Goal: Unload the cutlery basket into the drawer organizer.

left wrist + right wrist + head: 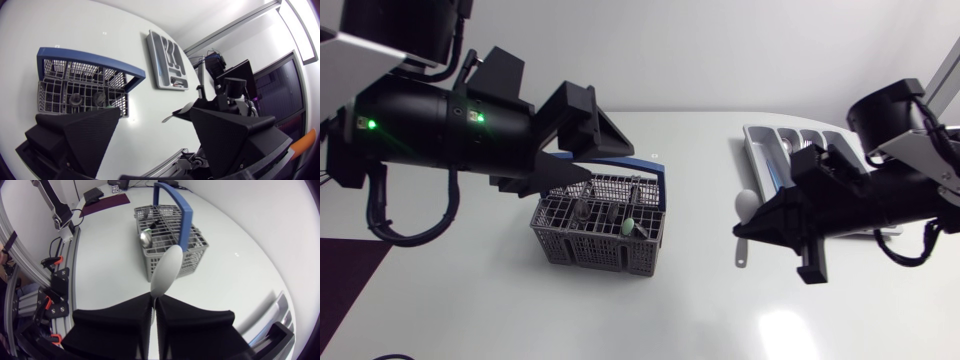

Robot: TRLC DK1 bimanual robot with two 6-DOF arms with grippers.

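Now the right pincer (154,301) clamps a white spoon (167,270), bowl ahead.

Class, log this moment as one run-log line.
left gripper: open, above cutlery basket | right gripper: shut on white spoon, beside drawer organizer | status: basket not yet empty

surface: white table (520,320) | on it: grey cutlery basket (585,250); grey drawer organizer (756,148), well apart
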